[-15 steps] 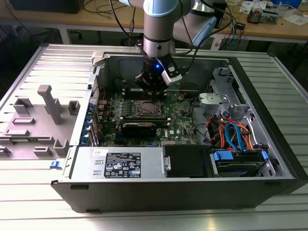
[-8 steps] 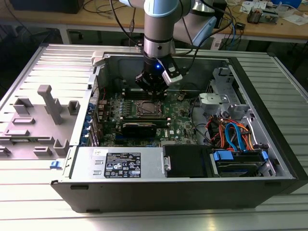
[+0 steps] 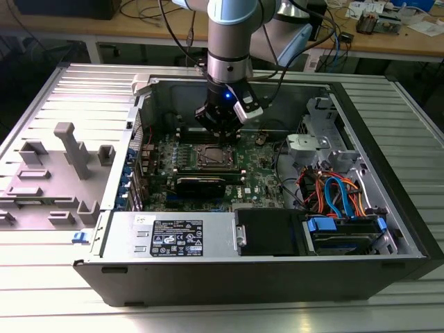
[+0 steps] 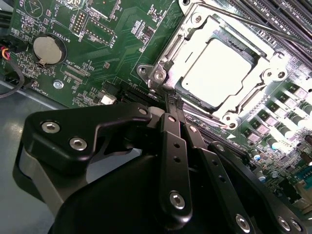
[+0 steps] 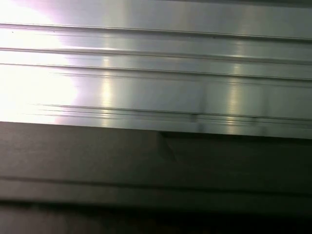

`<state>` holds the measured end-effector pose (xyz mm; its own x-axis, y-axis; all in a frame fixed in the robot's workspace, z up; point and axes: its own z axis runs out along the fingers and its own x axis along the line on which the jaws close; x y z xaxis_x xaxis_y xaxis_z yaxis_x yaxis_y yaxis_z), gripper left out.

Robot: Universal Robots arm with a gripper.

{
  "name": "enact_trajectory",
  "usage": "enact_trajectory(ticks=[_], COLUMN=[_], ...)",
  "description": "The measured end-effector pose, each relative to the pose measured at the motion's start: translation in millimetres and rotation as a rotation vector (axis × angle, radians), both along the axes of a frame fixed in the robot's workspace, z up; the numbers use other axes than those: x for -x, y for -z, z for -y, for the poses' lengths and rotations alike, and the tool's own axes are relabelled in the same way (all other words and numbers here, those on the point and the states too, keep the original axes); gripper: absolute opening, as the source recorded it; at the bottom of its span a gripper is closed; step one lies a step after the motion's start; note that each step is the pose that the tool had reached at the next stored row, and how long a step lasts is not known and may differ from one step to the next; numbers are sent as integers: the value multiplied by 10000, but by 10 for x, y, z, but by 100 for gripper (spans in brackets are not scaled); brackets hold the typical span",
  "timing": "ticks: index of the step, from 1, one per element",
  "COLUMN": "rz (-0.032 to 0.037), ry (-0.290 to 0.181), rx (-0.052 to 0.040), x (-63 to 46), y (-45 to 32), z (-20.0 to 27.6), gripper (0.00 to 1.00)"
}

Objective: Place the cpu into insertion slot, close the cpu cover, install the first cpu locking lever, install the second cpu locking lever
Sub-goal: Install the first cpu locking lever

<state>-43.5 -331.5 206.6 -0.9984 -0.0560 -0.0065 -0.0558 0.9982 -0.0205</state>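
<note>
The cpu (image 4: 220, 73) lies flat in the insertion slot (image 3: 211, 157) on the green board, its pale metal top glaring in the second wrist view. The cpu cover (image 4: 187, 41) is down around it as a silver frame. A thin lever rod (image 4: 207, 118) runs along the socket edge nearest the gripper, and another rod (image 4: 273, 30) crosses the far side. My gripper (image 4: 170, 95) is shut, its black fingers (image 4: 174, 146) meeting at a point on the socket's near corner. In the exterior view the gripper (image 3: 220, 133) hangs just behind the socket inside the open case.
A coin battery (image 4: 48, 48) sits on the board away from the socket. A long black card slot (image 3: 201, 184), orange and blue cables (image 3: 333, 191) and a drive bay (image 3: 347, 232) crowd the case. Grey fixtures (image 3: 69, 149) stand at the exterior view's left. Ribbed metal (image 5: 156, 73) fills the first wrist view.
</note>
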Motion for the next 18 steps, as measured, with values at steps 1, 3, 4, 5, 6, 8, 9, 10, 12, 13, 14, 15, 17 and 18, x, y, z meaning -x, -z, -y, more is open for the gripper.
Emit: enact_trajectory(ticks=[1,3,4,5,6,8,9,10,12,13,14,15,17,18], rz=[-1,0,0,0,0,-2,-3,-3,-2,-1,0,2,0,0], ry=[-1,-2,-1,1,1,0,0,0,0,0,0,0,0,-1], rx=[3,-1,-1,-1,1,4,5,5,3,2,0,-4,1,0], x=[0,0,0,0,0,0,0,0,0,0,0,-1,0,0], y=[1,3,3,5,7,11,17,20,23,23,20,17,6,-2], z=[1,7,8,8,9,10,11,12,13,13,12,12,13,13], gripper=[11,11,11,11,11,11,11,11,11,11,11,11,11,11])
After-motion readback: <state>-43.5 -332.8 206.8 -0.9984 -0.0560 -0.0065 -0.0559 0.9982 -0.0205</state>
